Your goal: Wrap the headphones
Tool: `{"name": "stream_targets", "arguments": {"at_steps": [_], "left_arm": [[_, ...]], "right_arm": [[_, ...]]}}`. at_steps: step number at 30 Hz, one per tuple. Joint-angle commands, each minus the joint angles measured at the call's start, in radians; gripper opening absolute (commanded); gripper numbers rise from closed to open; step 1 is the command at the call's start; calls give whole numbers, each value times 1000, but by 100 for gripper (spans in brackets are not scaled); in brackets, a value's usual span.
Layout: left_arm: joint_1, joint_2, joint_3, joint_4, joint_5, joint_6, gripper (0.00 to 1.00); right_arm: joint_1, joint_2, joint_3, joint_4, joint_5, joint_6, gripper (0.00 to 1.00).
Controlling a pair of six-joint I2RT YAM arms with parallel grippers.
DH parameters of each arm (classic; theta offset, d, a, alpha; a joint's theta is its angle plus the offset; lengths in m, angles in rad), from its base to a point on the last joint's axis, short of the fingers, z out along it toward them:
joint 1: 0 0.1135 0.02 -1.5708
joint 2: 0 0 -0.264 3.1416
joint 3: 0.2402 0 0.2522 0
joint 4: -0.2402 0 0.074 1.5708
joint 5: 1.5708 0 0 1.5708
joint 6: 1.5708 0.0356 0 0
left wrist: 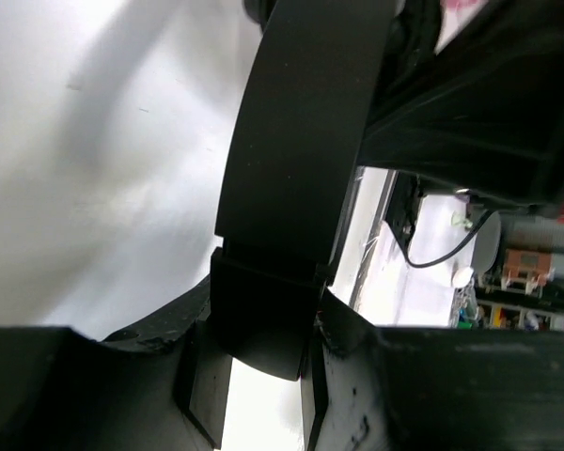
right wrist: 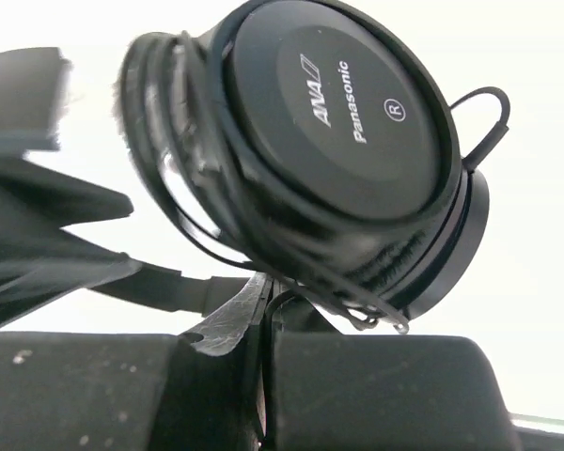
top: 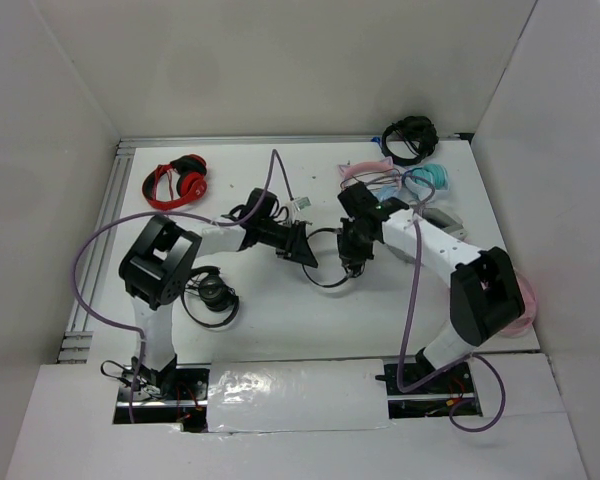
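The black headphones (top: 325, 283) hang between my two grippers above the table's middle. My left gripper (top: 300, 250) is shut on the flat black headband (left wrist: 291, 141), which runs up from between its jaws (left wrist: 263, 362). In the right wrist view the two round ear cups (right wrist: 338, 113), marked Panasonic, lie stacked together, with the thin black cable (right wrist: 183, 178) looped several times around them. My right gripper (top: 350, 258) is shut on a strand of that cable right below the cups (right wrist: 273, 329).
A red pair (top: 177, 182) lies at the back left. A black pair (top: 410, 140) sits in the back right corner, with pink (top: 365, 172) and teal (top: 432, 178) pairs near it. Another black pair (top: 212, 295) lies beside the left arm.
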Motion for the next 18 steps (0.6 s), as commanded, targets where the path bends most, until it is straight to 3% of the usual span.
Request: {"name": "stream_targets", "arguments": {"at_steps": [1,3,13,18], "left_arm": [[24,-43,33,-9,130,33,0],[46,-29,70,-10,118,28,0],[173,126,317,-70,122,50,0],[196,230,434,-161,133,65,0]], "right_arm": [[-12,28,171,64,29,-46,5],[-32,81,225,53,-11,-55,9],[-92,420,673,-39,-16,-87,5],[-103,549,812,-20,-22,-65,12]]}}
